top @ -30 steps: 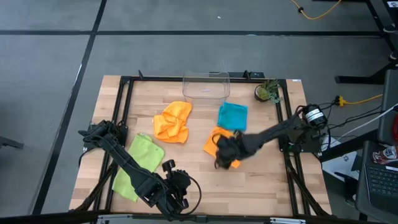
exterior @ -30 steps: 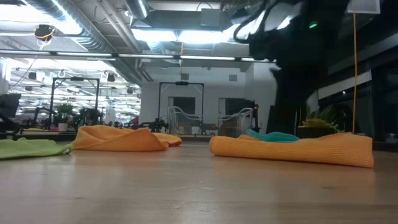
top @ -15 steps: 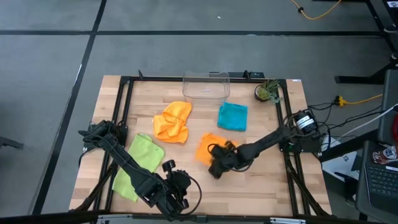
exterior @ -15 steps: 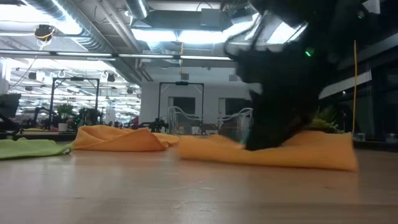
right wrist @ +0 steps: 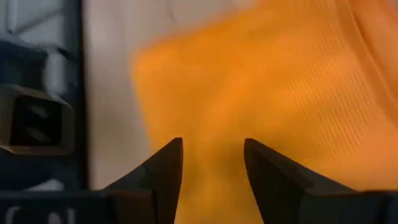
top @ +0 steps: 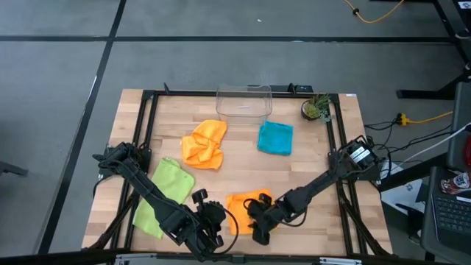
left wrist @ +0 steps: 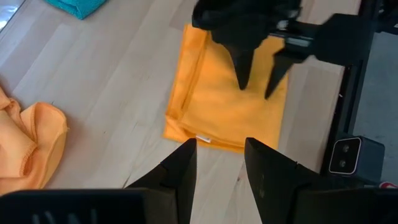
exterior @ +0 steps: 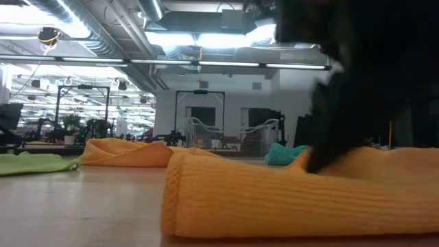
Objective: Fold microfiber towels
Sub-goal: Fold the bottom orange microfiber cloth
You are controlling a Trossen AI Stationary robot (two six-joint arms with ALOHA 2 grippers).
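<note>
A folded orange towel (top: 241, 203) (left wrist: 211, 106) lies flat near the table's front edge. My right gripper (top: 255, 218) (left wrist: 255, 92) stands on it, open, its arm reaching in from the right. My left gripper (top: 213, 219) (left wrist: 221, 146) hovers open just left of that towel, holding nothing. A crumpled orange towel (top: 204, 143), a lime green towel (top: 165, 188) and a folded teal towel (top: 275, 138) lie on the tabletop untouched. My right gripper sets both spread fingertips (left wrist: 242, 84) down on the top face (left wrist: 255, 109) of the folded orange towel, toward its near side. Nothing is pinched between them. The fingers slant down from the table's far right. The towel lies flat on the table under them.
A clear plastic bin (top: 243, 101) stands at the far edge, with a small potted plant (top: 316, 109) to its right. A black frame rail (left wrist: 348, 93) runs along the table's near edge, close to the folded towel. Bare wood shows between the towels.
My right gripper has moved down and toward the table's near edge and left, leaning over more. The folded orange towel has slid with it from beside the teal towel to the front edge, staying folded and flat.
</note>
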